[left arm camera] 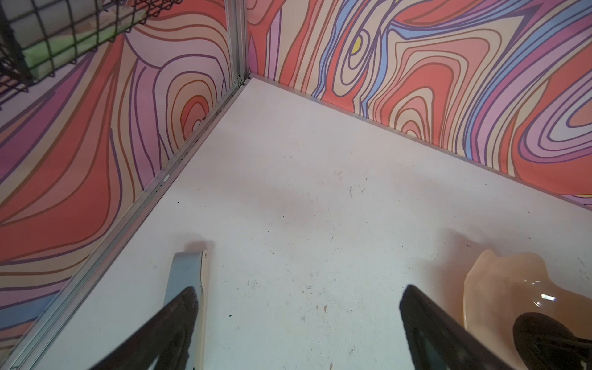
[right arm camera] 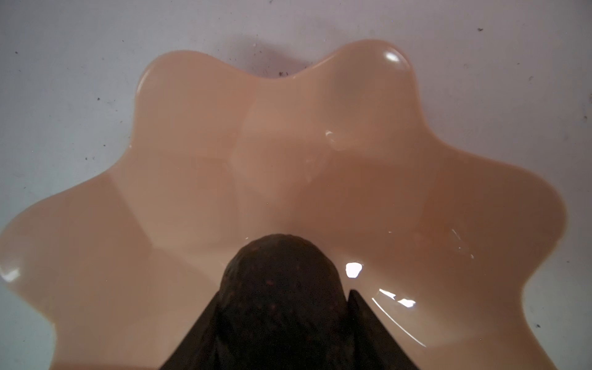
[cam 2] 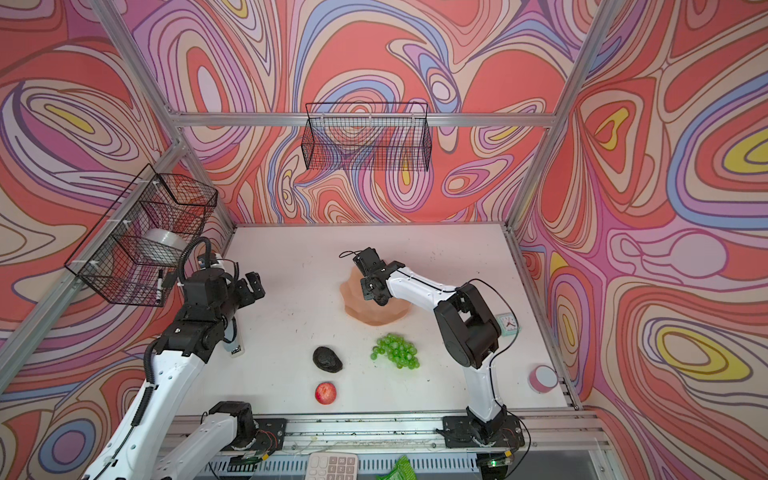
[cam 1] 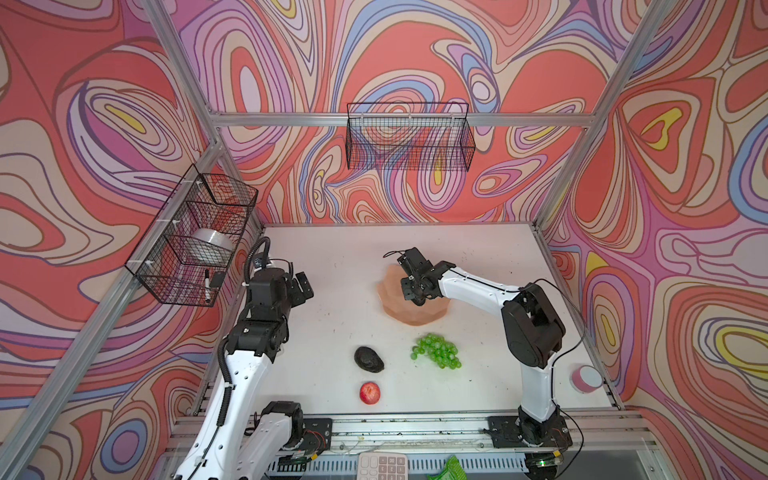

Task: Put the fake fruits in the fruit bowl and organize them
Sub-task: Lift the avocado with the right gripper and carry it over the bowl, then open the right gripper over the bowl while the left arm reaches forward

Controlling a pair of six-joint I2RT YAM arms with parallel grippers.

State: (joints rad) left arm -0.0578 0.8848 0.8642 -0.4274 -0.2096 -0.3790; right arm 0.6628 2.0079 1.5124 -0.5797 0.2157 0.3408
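Observation:
The peach-pink fruit bowl (cam 1: 419, 316) (cam 2: 374, 316) stands mid-table, its scalloped rim (right arm camera: 394, 64) filling the right wrist view. My right gripper (cam 1: 415, 296) (cam 2: 376, 296) (right arm camera: 286, 293) hangs just above the bowl's inside, shut on a dark pebbly avocado (right arm camera: 282, 275). A second avocado (cam 1: 368, 358) (cam 2: 327, 359), a red apple-like fruit (cam 1: 370, 392) (cam 2: 325, 392) and the green grapes (cam 1: 436, 352) (cam 2: 395, 352) lie on the table in front of the bowl. My left gripper (cam 1: 305, 286) (cam 2: 255, 286) (left arm camera: 299, 288) is open and empty over the bare left side, with the bowl's edge (left arm camera: 499, 278) beside it.
Black wire baskets hang on the back wall (cam 1: 409, 137) and the left wall (cam 1: 195, 237). A pink-and-white round thing (cam 1: 586, 378) sits at the right edge, a small clock (cam 2: 508, 322) behind the right arm, a flat white piece (left arm camera: 189, 272) near the left gripper.

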